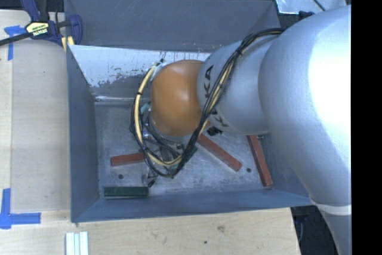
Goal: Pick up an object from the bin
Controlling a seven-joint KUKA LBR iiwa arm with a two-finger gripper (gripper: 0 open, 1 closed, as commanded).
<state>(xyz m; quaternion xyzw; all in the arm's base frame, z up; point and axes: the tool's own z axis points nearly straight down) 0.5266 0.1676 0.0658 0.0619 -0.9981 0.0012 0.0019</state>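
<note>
Arm (286, 86) is in the bin (80, 146), with the gripper (150, 175) low over the floor's front-left.
Cables (170, 155) hide it, so I can't tell if it's open or closed. The red-brown bar (128, 159) lies just left, the dark green block (125, 191) just in front. I'd straddle the bar's narrow width and stay clear of the block.

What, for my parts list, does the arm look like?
The arm is thick, rounded and silver-grey, with lettering on the side of its narrower link. An orange dome-shaped cover caps the wrist. Black and yellow cables run along the link, loop around the cover and gather in a bundle below it.
</note>
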